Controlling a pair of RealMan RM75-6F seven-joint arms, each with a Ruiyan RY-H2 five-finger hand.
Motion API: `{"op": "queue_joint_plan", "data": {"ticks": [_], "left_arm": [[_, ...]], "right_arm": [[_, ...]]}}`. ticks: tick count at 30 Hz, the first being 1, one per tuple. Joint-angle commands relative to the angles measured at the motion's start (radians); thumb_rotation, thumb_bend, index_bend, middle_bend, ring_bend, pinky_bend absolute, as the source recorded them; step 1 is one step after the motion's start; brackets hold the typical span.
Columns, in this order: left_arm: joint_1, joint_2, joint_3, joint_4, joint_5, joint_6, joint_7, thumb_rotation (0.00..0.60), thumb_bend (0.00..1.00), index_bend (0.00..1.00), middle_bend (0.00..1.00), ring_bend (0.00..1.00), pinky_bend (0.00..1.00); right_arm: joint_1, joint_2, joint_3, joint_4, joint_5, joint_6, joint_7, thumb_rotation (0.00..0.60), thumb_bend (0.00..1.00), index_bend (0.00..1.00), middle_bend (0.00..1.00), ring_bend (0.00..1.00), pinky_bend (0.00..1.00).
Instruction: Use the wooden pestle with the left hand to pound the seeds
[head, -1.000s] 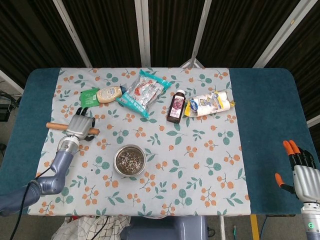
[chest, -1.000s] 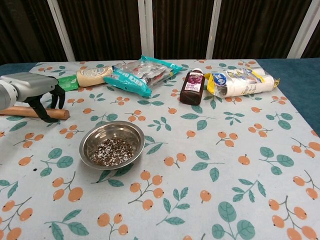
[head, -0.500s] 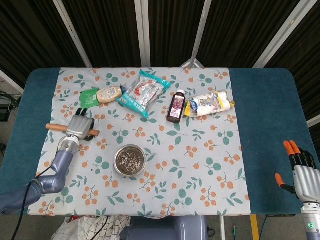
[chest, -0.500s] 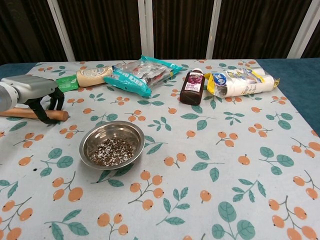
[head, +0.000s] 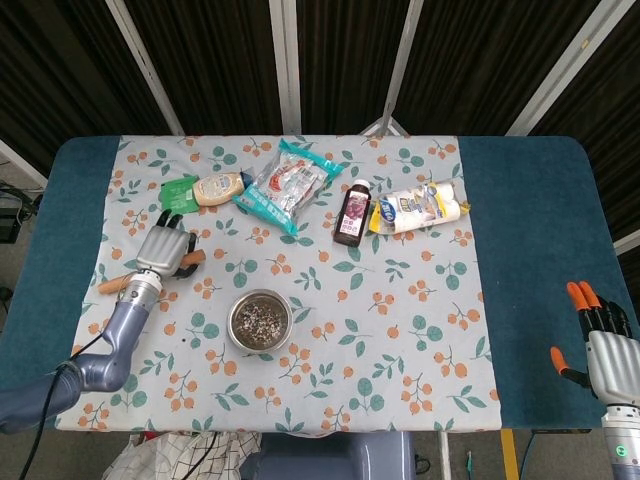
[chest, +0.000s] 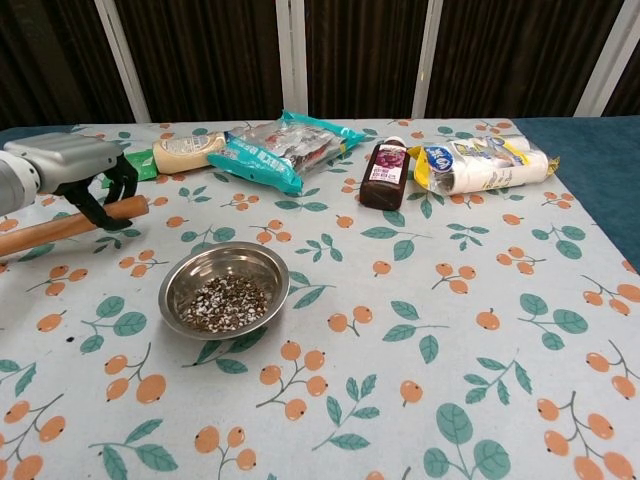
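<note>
1. Waiting at the near right edge of the table (head: 530, 260), the right robot hand (head: 603, 345) holds nothing, its fingers spread; it has not shifted over the last second.
2. The bowl (chest: 224, 291) of seeds (chest: 224, 302) sits near the middle-left, untouched and in the same spot.
3. Just beyond and left of the bowl, the left robot hand (chest: 75, 170) is clenched around the wooden pestle (chest: 60, 228). A second ago the pestle lay flat on the cloth; now its right end has tilted up off the table, so the lift has begun.
4. The grasp looks secure, so I judge that carrying the pestle over the bowl comes next.
5. Farthest away, the snack bags and bottles (chest: 383, 174) lie unmoved.
</note>
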Motion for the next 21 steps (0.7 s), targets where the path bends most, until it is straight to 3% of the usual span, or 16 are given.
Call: {"op": "queue_joint_plan", "data": {"ticks": [1, 13, 21], "left_arm": [[0.015, 0.055, -0.021, -0.082, 0.042, 0.056, -0.042, 0.600, 0.69, 0.61, 0.62, 0.13, 0.01], [0.084, 0.181, -0.058, -0.372, 0.241, 0.282, -0.216, 0.600, 0.70, 0.61, 0.63, 0.13, 0.03], [0.143, 0.137, -0.078, -0.461, 0.400, 0.493, -0.433, 0.600, 0.70, 0.61, 0.63, 0.14, 0.06]], "right_arm": [[0.000, 0.000, 0.000, 0.000, -0.001, 0.001, -0.001, 0.600, 0.37, 0.00, 0.00, 0.00, 0.00], [-0.003, -0.001, 0.001, 0.000, 0.001, 0.007, -0.009, 0.600, 0.37, 0.00, 0.00, 0.00, 0.00], [-0.005, -0.003, 0.004, 0.000, 0.005, 0.012, -0.013, 0.600, 0.37, 0.00, 0.00, 0.00, 0.00]]}}
